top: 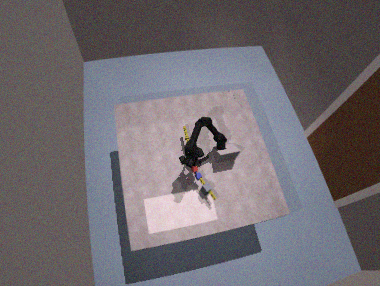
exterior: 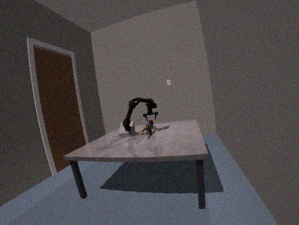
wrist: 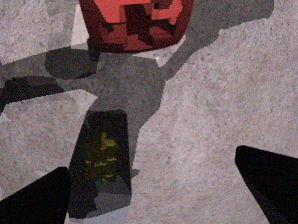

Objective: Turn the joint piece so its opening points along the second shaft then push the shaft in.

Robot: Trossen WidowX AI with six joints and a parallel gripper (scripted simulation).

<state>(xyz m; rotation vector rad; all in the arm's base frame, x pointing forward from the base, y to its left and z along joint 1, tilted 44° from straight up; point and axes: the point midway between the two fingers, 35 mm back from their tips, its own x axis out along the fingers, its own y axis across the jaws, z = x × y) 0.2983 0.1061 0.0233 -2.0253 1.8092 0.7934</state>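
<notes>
The red square joint piece (top: pixel 195 169) (exterior: pixel 151 121) (wrist: pixel 105 7) is at the wrist view's top edge, its hollow opening facing the bottom of that view. It joins the blue hinge part (top: pixel 198 176) on the first shaft (top: pixel 214 196), which runs through a grey block (top: pixel 207 188). The second shaft (top: pixel 186 132) (wrist: pixel 107 142) is yellow; its end shows at the dark face of its block (wrist: pixel 107 197). My gripper (top: pixel 189 161) (exterior: pixel 151 119) (wrist: pixel 154 167) is open and empty, above the space near the joint piece, its fingers wide apart. The arm hides the second block in the top view.
The arm's pale base (top: pixel 231 151) stands to the right of the shafts in the top view. A white rectangle (top: pixel 175 215) lies on the table (top: pixel 260 200) (exterior: pixel 173 145) near the first shaft's block. Shadows of the arm cross the area around the joint.
</notes>
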